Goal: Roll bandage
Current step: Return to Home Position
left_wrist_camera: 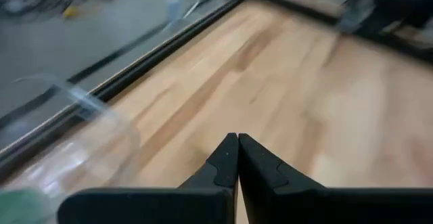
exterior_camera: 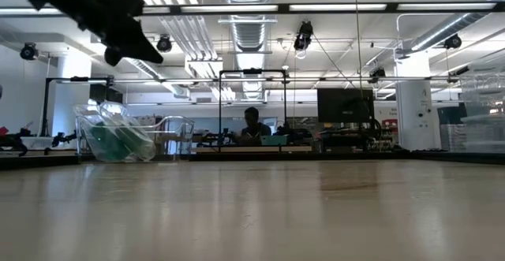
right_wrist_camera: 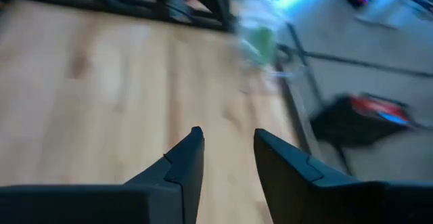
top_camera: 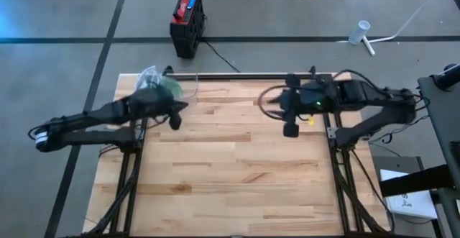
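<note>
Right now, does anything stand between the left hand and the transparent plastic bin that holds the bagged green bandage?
Nothing visible does. The shut left hand hangs over the wooden table beside the transparent plastic bin at the far left corner; the bagged green bandage already lies inside it. The open right hand is farther right.

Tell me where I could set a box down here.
The light wooden table is bare across its half away from the clear plastic bin and through the middle. Crowded: the bin's corner, left gripper beside it, and under the right gripper.
</note>
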`<move>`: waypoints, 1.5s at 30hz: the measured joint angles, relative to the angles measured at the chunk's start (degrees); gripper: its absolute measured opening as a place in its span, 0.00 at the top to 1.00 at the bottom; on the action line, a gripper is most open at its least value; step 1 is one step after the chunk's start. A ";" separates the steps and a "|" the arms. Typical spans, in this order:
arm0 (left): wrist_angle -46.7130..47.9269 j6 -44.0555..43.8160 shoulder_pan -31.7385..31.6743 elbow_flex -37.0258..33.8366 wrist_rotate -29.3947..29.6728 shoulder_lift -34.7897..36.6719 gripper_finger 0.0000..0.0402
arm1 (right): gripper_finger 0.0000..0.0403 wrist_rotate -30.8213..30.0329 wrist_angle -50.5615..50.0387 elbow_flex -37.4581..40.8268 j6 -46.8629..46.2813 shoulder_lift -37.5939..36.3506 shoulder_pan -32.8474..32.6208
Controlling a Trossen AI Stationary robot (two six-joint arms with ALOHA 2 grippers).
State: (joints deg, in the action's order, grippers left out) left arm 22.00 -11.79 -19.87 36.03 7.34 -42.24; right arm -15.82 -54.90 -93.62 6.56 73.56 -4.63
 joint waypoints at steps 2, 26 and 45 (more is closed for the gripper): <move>-3.99 -1.82 2.90 -3.61 -0.02 4.29 1.00 | 0.71 4.15 8.82 9.70 0.07 -5.24 -0.34; -51.71 -9.32 9.41 -34.03 -23.55 14.74 1.00 | 0.93 17.51 61.84 68.89 1.10 -38.42 -2.03; -46.07 4.17 24.60 -35.43 -3.72 19.40 0.98 | 0.84 6.38 63.48 92.78 -6.49 -71.18 -1.94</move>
State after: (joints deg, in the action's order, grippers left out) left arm -24.07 -7.62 4.73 0.60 3.62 -22.84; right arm -9.44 8.58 -0.84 0.07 2.38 -6.56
